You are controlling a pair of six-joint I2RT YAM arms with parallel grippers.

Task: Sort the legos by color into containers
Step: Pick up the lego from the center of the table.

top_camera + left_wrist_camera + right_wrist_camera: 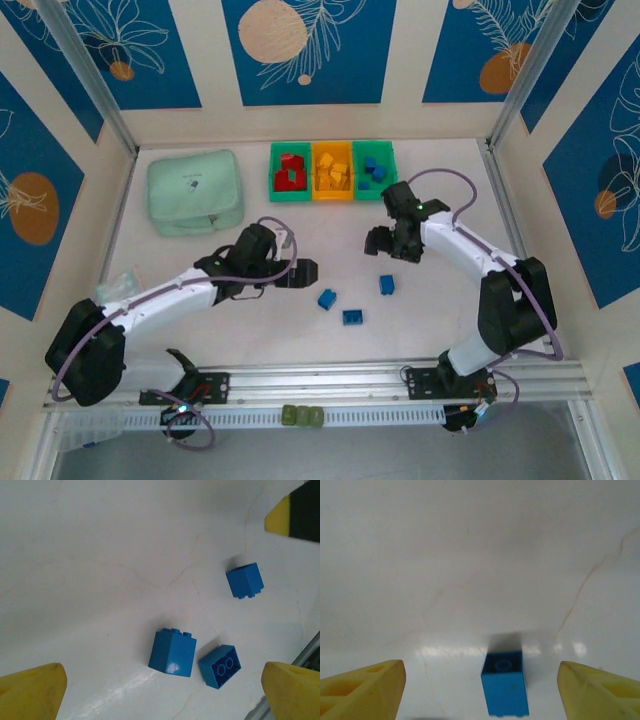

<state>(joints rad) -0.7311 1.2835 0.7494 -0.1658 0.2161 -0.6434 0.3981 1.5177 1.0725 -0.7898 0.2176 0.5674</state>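
Blue legos [352, 317] loose on table [300, 210]; left gripper [308, 272] spread wide, empty; right gripper [385, 245] spread, empty, near one

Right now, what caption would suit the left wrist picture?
Three blue bricks lie loose on the white table beneath the open left gripper.

Bright, even light falls from overhead. The top view is sharp, and the white surface [330, 235] looks washed pale. In both wrist views the surface carries glossy glare patches, and the blue bricks [172, 652] cast short, soft shadows. The yellow jaws at the frame corners look slightly soft.
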